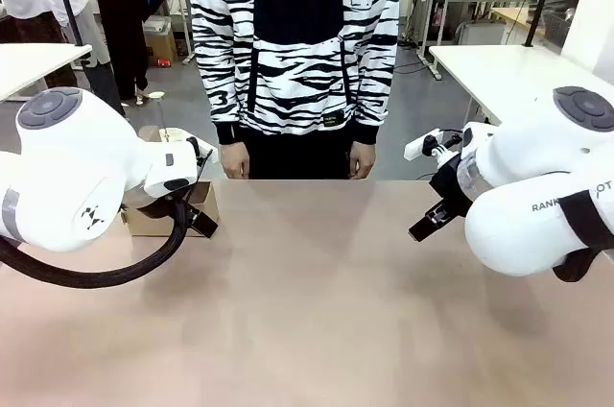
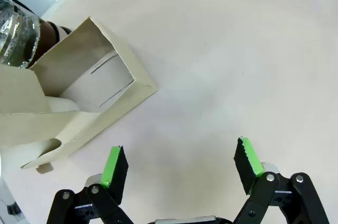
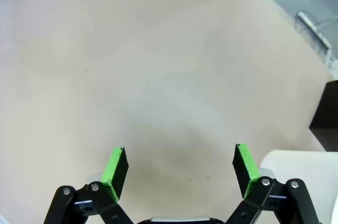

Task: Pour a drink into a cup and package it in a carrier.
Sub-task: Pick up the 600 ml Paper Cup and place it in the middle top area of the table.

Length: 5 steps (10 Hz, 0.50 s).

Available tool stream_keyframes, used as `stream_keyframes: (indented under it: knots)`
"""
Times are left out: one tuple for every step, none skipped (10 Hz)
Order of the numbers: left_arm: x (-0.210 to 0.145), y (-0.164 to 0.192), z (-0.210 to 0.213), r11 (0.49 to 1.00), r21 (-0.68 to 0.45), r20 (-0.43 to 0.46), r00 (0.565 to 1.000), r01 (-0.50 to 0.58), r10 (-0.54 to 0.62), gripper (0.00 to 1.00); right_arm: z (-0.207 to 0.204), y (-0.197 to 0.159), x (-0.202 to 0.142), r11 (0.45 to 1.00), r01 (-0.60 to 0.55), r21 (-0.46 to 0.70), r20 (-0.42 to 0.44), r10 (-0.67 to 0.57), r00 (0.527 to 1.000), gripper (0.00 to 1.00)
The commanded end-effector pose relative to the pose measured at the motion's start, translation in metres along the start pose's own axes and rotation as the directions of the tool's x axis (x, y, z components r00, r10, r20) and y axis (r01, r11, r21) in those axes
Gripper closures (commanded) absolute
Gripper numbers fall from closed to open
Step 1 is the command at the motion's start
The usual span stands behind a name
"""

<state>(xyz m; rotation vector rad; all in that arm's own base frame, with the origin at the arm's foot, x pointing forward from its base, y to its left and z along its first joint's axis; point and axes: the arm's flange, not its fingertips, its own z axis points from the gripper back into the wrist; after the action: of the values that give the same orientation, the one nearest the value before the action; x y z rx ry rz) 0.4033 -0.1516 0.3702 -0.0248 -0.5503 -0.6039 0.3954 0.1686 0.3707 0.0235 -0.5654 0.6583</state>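
Along the far left edge of the bench [image 1: 317,311] I see the cup [image 2: 100,84] seemingly seated in the carrier [image 2: 68,60], drink [image 2: 48,36] beside it, while left gripper [image 2: 179,160] and right gripper [image 3: 179,163] gape wide and empty, so I judge packing done, next pulling clear.

Bright, even indoor light fills the front view. The matte table [image 1: 317,330] carries only soft, faint shadows beneath the left arm [image 1: 77,167] at the left and the right arm [image 1: 537,196] at the right, and both white shells are nearly overexposed. In the left wrist view, wide-angle distortion bows the table's edge in the upper left, the carrier [image 2: 79,76] is shaded inside, and the carafe [image 2: 16,39] in the upper left corner is blurred, with speckled glints. The right wrist view is pale, with a faint grey shadow patch at centre
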Motion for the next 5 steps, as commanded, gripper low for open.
stream_keyframes:
  knots:
    - [0.0000, 0.0000, 0.0001, 1.000, 0.000, 0.000, 1.000, 0.000, 0.000, 0.00, 0.0000, 0.0000, 0.0000, 1.000, 0.000, 0.000, 0.000, 0.000, 1.000, 0.00]
    - [0.0000, 0.0000, 0.0001, 1.000, 0.000, 0.000, 1.000, 0.000, 0.000, 0.00, 0.0000, 0.0000, 0.0000, 1.000, 0.000, 0.000, 0.000, 0.000, 1.000, 0.00]
    - [0.0000, 0.0000, 0.0001, 1.000, 0.000, 0.000, 1.000, 0.000, 0.000, 0.00, 0.0000, 0.0000, 0.0000, 1.000, 0.000, 0.000, 0.000, 0.000, 1.000, 0.00]
    - [0.0000, 0.0000, 0.0001, 1.000, 0.000, 0.000, 1.000, 0.000, 0.000, 0.00, 0.0000, 0.0000, 0.0000, 1.000, 0.000, 0.000, 0.000, 0.000, 1.000, 0.00]
    - [0.0000, 0.0000, 0.0001, 1.000, 0.000, 0.000, 1.000, 0.000, 0.000, 0.00, 0.0000, 0.0000, 0.0000, 1.000, 0.000, 0.000, 0.000, 0.000, 1.000, 0.00]
